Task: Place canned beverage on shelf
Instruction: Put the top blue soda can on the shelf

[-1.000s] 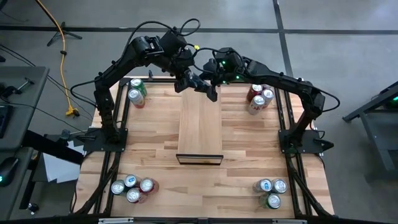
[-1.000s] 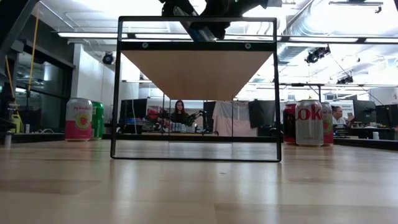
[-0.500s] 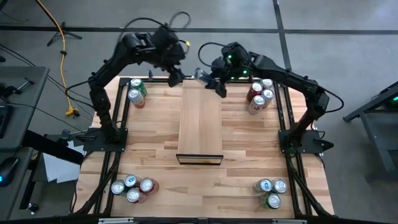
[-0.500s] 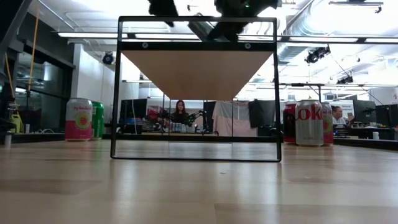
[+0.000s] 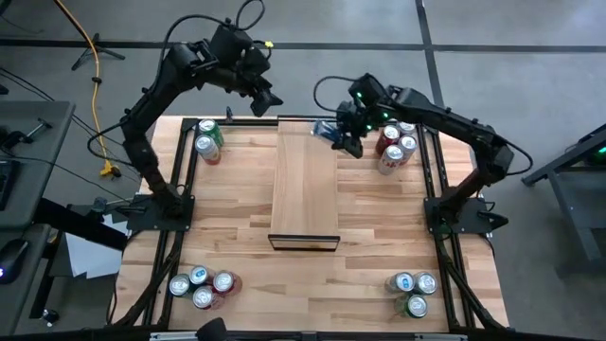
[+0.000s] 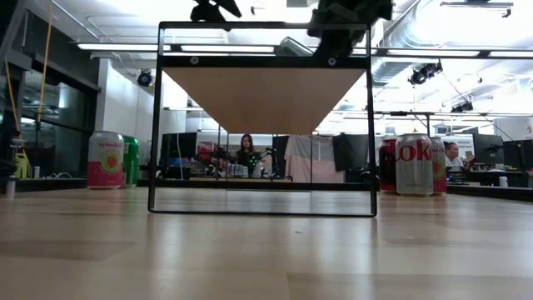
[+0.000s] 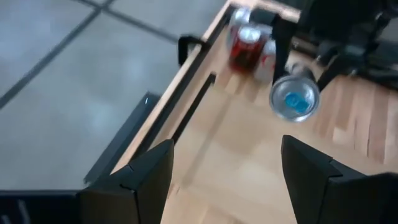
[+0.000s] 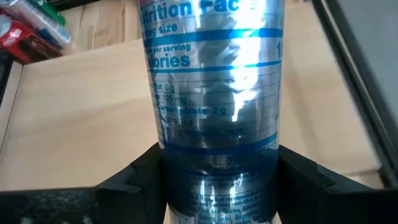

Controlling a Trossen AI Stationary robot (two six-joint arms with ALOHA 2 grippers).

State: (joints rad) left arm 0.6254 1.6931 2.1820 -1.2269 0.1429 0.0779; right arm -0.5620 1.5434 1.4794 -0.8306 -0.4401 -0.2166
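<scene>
The right gripper (image 5: 339, 135) clamps the can (image 8: 214, 93) — apparently sideways — over the shelf (image 5: 305, 189). Next: upright it, lower. The left gripper (image 5: 268, 99) is spread, empty.

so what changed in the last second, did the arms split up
Yes. The left hand, open and empty, pulled away from the shelf's far end. The right hand kept the silver-blue can and shifted toward the shelf's right edge. The shelf and the table's can clusters stayed put.
</scene>
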